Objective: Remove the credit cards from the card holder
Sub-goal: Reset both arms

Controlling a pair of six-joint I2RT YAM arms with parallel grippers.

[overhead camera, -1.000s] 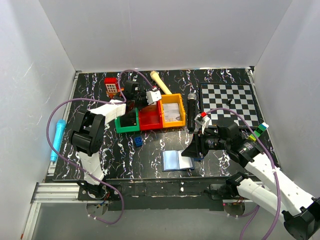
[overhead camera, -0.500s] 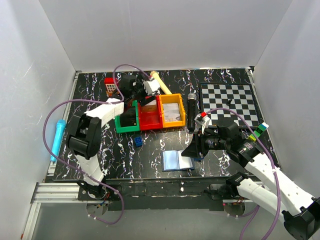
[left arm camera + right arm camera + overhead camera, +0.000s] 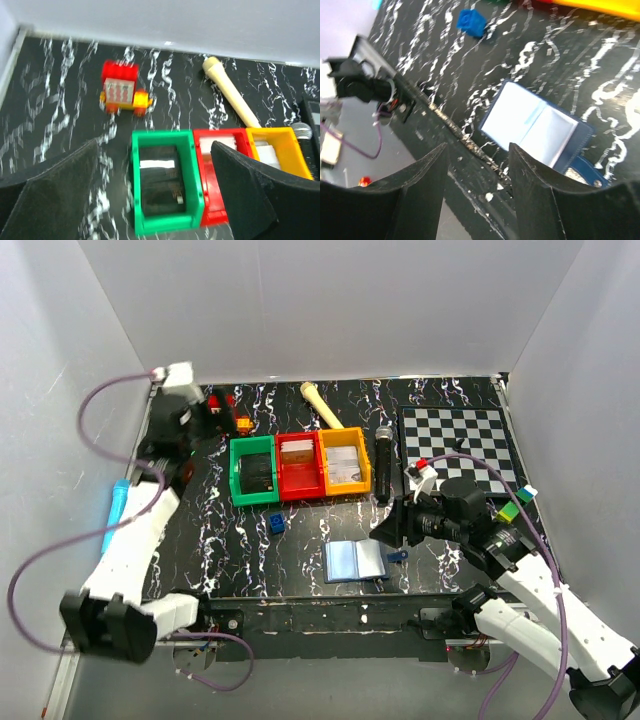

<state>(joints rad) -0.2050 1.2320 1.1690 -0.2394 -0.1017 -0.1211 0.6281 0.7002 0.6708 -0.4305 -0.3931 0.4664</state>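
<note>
Small navy-blue folding card holder (image 3: 355,561) is lying flat and open on the black marbled bench (image 3: 220,540), close to the front edge. Right hand (image 3: 477,150) hovers just beside it, spread and empty. Left hand (image 3: 155,144) is spread wide, empty, high up to the left of the green plastic bin (image 3: 162,134).

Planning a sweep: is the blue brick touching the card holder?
Apart. Top view shows bare table between brick and card holder.
</note>
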